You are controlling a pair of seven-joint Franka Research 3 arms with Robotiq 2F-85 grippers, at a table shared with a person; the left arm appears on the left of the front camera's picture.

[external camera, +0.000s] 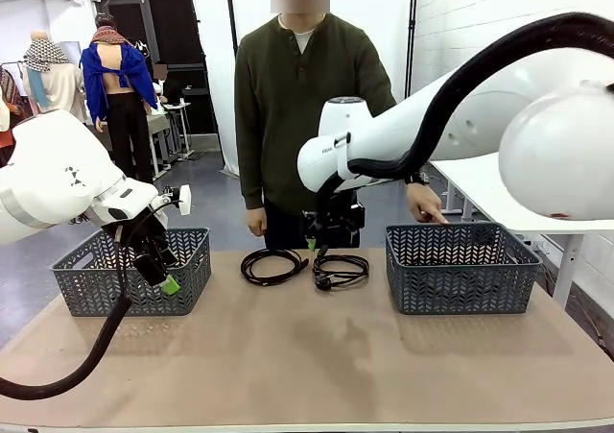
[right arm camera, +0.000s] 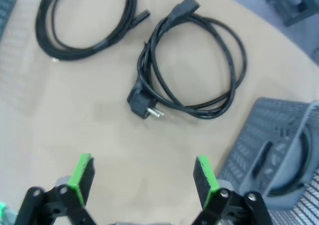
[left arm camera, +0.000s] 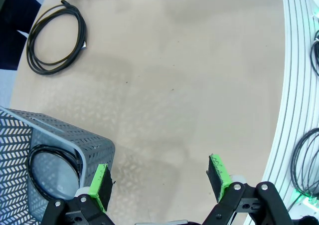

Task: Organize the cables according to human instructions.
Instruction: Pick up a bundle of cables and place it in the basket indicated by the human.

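Cables (external camera: 324,281) lie in four spots across the table (external camera: 307,356): at the left, one coil (left arm camera: 31,166) sits inside the left basket (external camera: 106,294), and the left tool (left arm camera: 159,177) hangs just beside that basket with its fingers spread wide, holding nothing. Near the table's far edge, at the middle, the second coil (right arm camera: 79,52) lies just beside the plugged coil (right arm camera: 149,65), over which the right tool (right arm camera: 144,177) hovers, fingers apart and empty. A fourth cable (right arm camera: 299,157) rests in the right basket (external camera: 460,289), and the person's hand (external camera: 427,205) points down at its far rim.
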